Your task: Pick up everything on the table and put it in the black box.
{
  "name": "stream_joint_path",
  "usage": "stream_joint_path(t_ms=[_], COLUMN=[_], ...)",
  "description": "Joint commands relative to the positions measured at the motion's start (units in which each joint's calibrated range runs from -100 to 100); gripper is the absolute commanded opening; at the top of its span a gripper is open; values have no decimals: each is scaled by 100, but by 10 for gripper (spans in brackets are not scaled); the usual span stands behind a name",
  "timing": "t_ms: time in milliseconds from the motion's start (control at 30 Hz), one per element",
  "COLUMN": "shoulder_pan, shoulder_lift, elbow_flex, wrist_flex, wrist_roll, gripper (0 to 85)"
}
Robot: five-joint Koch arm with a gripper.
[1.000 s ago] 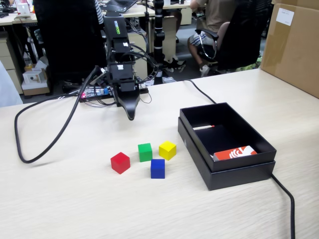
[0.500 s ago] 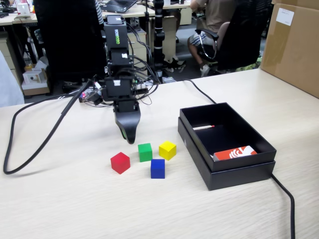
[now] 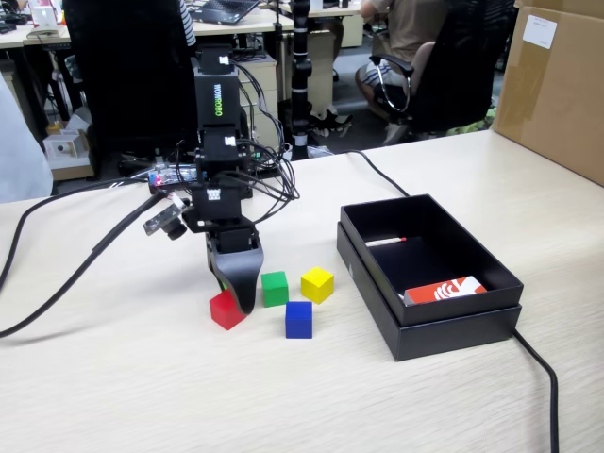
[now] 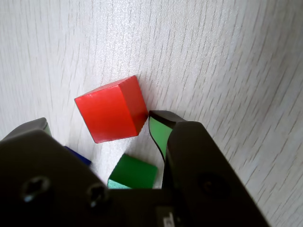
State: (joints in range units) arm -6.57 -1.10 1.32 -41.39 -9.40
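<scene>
- Running in from the fixed view's left edge, a black cable (image 3: 66,274) crosses the table (image 3: 142,396) to the arm's base.
- Arm reaches down at left of centre; gripper (image 3: 238,300) hangs low, right at the red cube (image 3: 225,310), its tip overlapping the cube's right side.
- Wrist view shows the jaws standing apart: one green-lined finger (image 4: 158,132) touches the red cube's (image 4: 112,109) right edge, the other finger (image 4: 38,127) stands clear at left. Cube lies between them, not clamped.
- Green cube (image 3: 275,288) sits just right of the gripper; it also shows in the wrist view (image 4: 133,171).
- Blue cube (image 3: 299,319) lies nearest the camera, close to green; only a sliver (image 4: 78,155) shows at the wrist.
- Yellow cube (image 3: 317,284) rests just beside green, nearest the box.
- Box (image 3: 453,321) stands right of the cubes, apart from them; a card (image 3: 444,289) lies inside.
- Carton (image 3: 557,85) stands at far right.
</scene>
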Motion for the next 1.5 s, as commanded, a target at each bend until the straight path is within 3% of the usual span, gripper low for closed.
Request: stream_joint_path(t_ms=[0,133,233,267,333,567,700,733,900,1300,1333,1467], shoulder_pan=[-29,-88,-122,-122,-132,122,1021,1338,2193,2486,2481,2383], shoulder_lift=[12,231,322,311,58,-2225,-3086,-2856,-1043,1711,1791,1389], elbow_flex=[412,484,439,339,230,-78,49,248,1626,2859,2841,2497], wrist_flex=[-47,-47,-47,-47,-47,-211,-229,-229,-229,-229,-229,-229], wrist_roll=[-88,-132,-171,-166,-161,-68,381,620,1172,1431,1451,1451], gripper=[403,233,205,126,104,104,105,105,105,112,120,352])
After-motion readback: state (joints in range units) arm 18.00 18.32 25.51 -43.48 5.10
